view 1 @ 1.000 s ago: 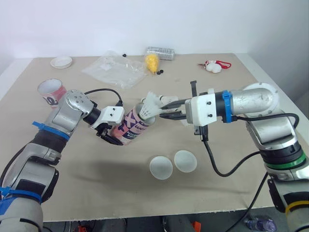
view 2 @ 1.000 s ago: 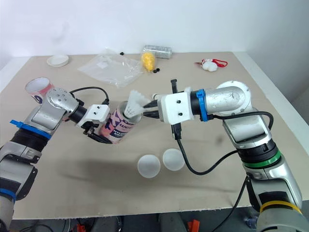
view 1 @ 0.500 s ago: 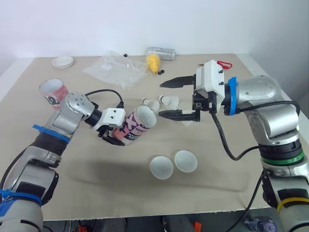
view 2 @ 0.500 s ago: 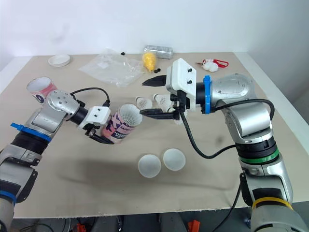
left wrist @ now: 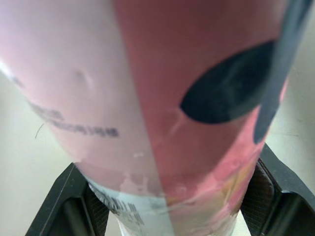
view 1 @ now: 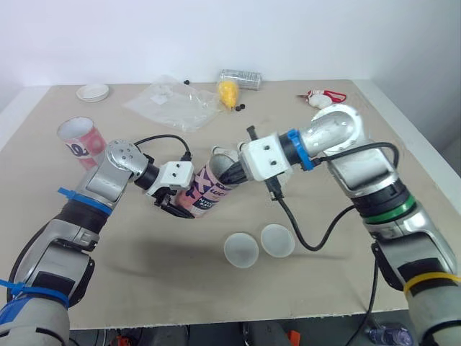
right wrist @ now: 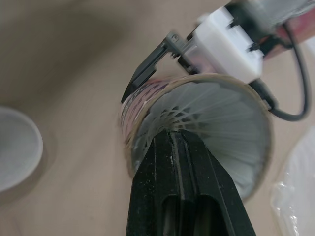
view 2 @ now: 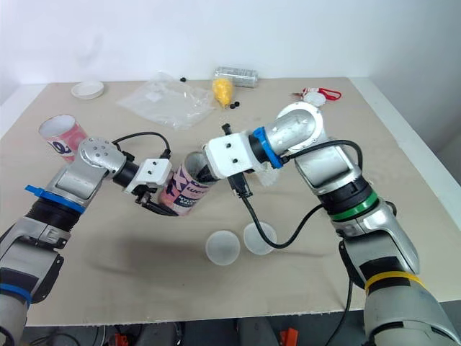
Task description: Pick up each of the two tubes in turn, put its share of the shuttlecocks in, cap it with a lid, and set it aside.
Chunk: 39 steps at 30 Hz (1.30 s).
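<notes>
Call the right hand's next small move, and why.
Probably draw the right hand straight back out along the axis of the pink tube. Its shut fingers are pushed into the tube's mouth, the shuttlecock sits inside with its feathers around them, and the left hand clamps the tube tilted. Pulling out sideways could catch the rim.

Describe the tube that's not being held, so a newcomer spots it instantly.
Near the left edge of the table, beyond the left gripper, the free tube stands upright, open-mouthed, pink and white. The held tube is tilted at mid-table in that gripper.
</notes>
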Each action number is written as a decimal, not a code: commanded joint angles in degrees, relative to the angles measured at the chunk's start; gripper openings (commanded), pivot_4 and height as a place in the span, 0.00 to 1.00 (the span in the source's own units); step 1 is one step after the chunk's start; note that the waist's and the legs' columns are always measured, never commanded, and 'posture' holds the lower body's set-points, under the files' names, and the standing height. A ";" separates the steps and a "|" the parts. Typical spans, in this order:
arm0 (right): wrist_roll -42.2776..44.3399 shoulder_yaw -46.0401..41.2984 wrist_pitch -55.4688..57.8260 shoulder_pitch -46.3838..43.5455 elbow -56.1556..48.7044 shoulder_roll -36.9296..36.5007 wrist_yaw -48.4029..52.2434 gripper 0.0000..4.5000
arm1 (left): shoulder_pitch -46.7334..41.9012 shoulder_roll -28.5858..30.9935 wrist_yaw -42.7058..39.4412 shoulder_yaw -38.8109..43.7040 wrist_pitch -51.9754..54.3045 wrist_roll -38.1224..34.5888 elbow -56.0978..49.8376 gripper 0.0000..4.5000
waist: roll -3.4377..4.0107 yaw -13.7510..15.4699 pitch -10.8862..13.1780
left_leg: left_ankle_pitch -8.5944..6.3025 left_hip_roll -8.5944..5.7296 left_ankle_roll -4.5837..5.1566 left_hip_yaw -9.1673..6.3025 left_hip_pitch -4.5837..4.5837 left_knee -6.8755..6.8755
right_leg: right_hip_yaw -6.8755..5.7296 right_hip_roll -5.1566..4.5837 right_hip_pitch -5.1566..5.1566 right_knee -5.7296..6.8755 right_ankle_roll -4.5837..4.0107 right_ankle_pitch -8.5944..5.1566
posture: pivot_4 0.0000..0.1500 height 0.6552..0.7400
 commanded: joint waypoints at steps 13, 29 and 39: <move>-8.45 7.91 -12.04 -9.10 13.82 7.79 10.02 0.01 | -1.76 -1.48 0.09 1.48 2.17 -1.34 -2.44 0.67 | 0.01 -0.01 0.01 | 0.01 0.00 -0.02 -0.02 0.02 0.00 | -0.03 0.00 0.00 0.02 -0.32 0.19 | 1.00 1.00; 4.85 4.35 -3.13 -12.01 8.13 -0.55 11.44 0.01 | -0.28 -1.61 1.17 1.75 1.67 -1.68 -1.38 0.67 | 0.04 0.06 0.03 | 0.04 0.00 -0.07 -0.04 0.03 -0.01 | -0.05 0.00 0.01 0.05 -0.34 0.19 | 1.00 1.00; 13.05 -7.09 9.37 -11.42 7.97 -8.23 9.86 0.01 | 2.11 -2.66 4.63 2.90 0.53 -2.42 -1.72 0.67 | 0.05 0.07 0.03 | 0.04 0.00 -0.07 -0.04 0.03 -0.01 | -0.04 -0.01 0.01 0.05 -0.33 0.18 | 1.00 1.00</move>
